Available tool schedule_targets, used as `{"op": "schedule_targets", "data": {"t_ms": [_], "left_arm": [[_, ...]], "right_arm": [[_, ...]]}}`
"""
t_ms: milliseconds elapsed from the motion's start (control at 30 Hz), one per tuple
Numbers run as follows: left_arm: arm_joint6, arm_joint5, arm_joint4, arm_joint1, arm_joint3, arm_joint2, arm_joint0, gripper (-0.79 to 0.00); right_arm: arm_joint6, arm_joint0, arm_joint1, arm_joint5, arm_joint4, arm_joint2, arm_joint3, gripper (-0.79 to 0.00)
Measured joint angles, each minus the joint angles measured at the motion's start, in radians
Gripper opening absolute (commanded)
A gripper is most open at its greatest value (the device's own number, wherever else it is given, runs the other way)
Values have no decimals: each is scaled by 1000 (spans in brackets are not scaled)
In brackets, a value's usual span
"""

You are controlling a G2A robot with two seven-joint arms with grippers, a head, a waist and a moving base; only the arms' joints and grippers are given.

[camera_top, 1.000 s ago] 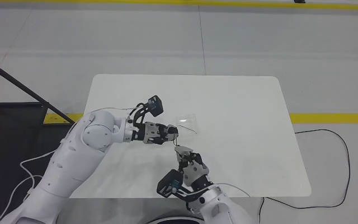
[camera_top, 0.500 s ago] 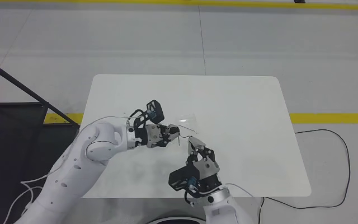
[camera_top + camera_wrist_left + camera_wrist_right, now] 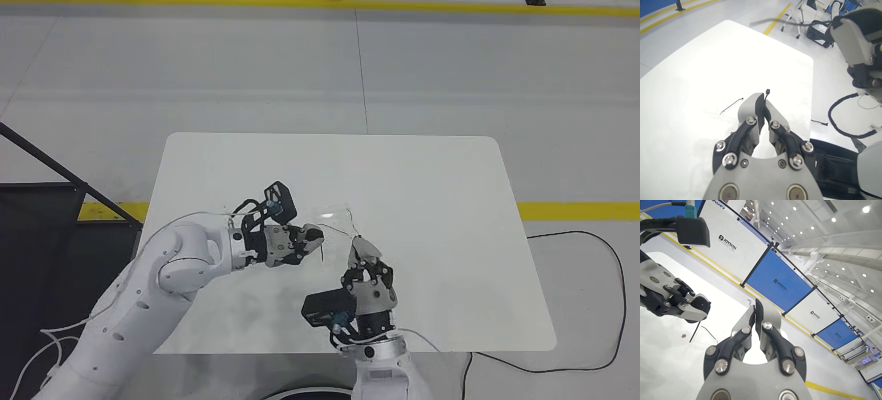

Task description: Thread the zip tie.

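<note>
**Zip Tie Status: Three Strips, Two Clenched Grippers**

**Count.** Two grippers are working above one table [image 3: 430, 180]. Three thin black strips are showing: one in each gripper and one loose on the tabletop.

**Materials and shapes.** The table is presenting a smooth white top with rounded corners. Each gripper is carrying two grey metal fingers faced with black ribbed pads, driven by black links on bright screws. The held zip tie [image 3: 768, 91] is showing as a narrow black plastic band ending in a small square head. The loose zip tie [image 3: 730, 106] is lying as a slightly curved band with a small head at one end, just beside a transparent rectangular sheet [image 3: 338, 211]. A small brown speck [image 3: 683, 335] is sitting on the tabletop near it.

**Position.** The left gripper [image 3: 763, 103] is clenching the held zip tie between its pads. The head is protruding just past the fingertips, and the tail is hanging out the opposite side toward the table. The right gripper [image 3: 755, 308] is also pressing its pads together, pinching one end of a black strip [image 3: 772, 19]. The strip is extending away through the air, too blurred to tell whether it carries a head. The right gripper is hovering just beside the left gripper without touching it, and the loose zip tie is lying on the table between them.
</note>
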Motion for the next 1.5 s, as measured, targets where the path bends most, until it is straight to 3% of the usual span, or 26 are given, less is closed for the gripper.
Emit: {"op": "schedule_targets", "data": {"t_ms": [167, 367, 800, 967, 1300, 1500], "left_arm": [[-12, 22, -61, 0, 7, -8, -1, -785], [-58, 79, -136, 0, 6, -13, -11, -785], [-59, 82, -137, 0, 5, -13, -11, -785], [-59, 82, -137, 0, 5, -13, -11, -785], [-59, 145, -148, 0, -18, -27, 3, -785], [-91, 176, -176, 1, -25, -32, 2, -785]], "right_arm": [[-20, -2, 6, -65, 35, 2, -13, -785], [-45, -56, 25, -236, 82, 46, -95, -785], [-50, -53, 25, -236, 79, 46, -94, -785], [-147, -61, 35, -227, 35, 69, -108, -785], [-458, -131, 82, -302, -96, 180, -129, -785], [-470, -146, 95, -326, -171, 217, -140, -785]]}}
